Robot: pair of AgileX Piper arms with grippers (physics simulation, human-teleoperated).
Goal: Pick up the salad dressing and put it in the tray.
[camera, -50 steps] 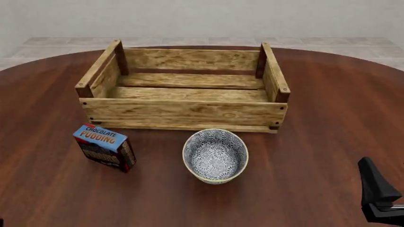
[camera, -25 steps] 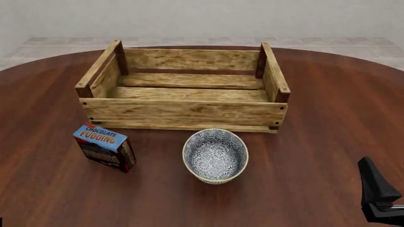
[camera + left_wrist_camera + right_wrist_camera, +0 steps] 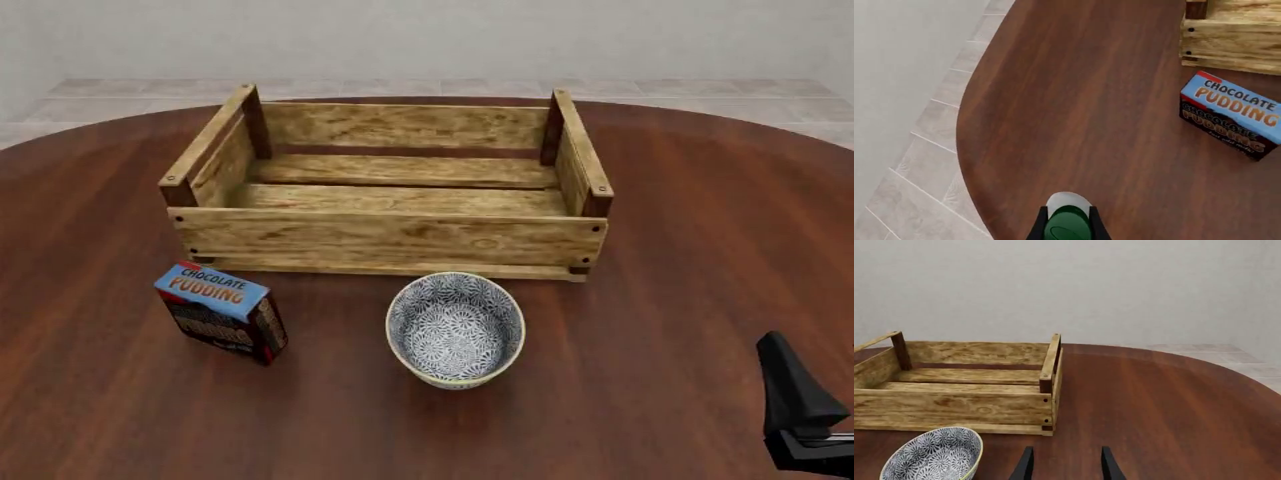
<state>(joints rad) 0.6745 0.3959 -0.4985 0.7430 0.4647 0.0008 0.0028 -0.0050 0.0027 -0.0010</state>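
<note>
The salad dressing (image 3: 1068, 220) shows only in the left wrist view: a green cap over a white shoulder, sitting between the two dark fingers of the left gripper (image 3: 1068, 231), which look closed on it. Seen cap-on, its long axis seems to run roughly along the camera's line of sight. It is out of the front view altogether. The tray (image 3: 387, 195) lies further across the table, past the pudding box (image 3: 1231, 115), so the left arm is the one to carry it. The right gripper (image 3: 1063, 465) is spread and empty near the bowl (image 3: 935, 454).
</note>
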